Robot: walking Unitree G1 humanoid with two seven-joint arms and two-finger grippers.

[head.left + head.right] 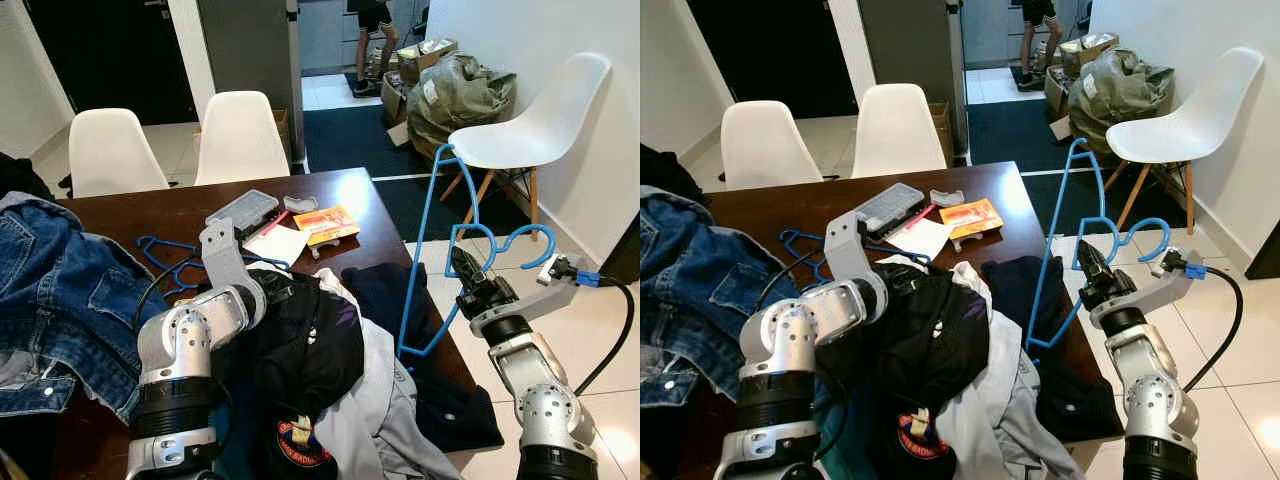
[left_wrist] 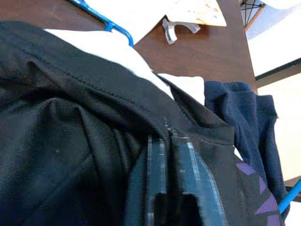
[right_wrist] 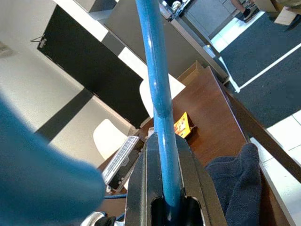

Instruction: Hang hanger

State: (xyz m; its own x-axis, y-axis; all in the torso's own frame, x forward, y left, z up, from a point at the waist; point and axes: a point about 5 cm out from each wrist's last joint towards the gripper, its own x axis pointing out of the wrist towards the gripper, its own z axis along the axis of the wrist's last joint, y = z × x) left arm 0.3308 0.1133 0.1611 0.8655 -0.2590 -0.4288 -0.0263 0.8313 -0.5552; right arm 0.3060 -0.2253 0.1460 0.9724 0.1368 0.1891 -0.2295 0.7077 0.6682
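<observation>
A blue plastic hanger (image 1: 418, 260) stands nearly upright in the air off the table's right edge. My right gripper (image 1: 458, 262) is shut on its bar; the right wrist view has the blue bar (image 3: 160, 94) running up from between the fingers. My left gripper (image 2: 168, 137) lies low on a black garment (image 1: 300, 340) in the middle of the clothes pile, its fingers closed with a fold of the black cloth between them. A second blue hanger (image 1: 160, 245) lies flat on the brown table (image 1: 170, 215), partly under the clothes.
Blue jeans (image 1: 60, 290) cover the table's left side and a navy garment (image 1: 400, 290) hangs over its right edge. Papers and an orange packet (image 1: 325, 223) lie further back. Two white chairs (image 1: 235, 135) stand behind the table, another (image 1: 540, 120) to the right. A person (image 1: 375, 40) stands far back.
</observation>
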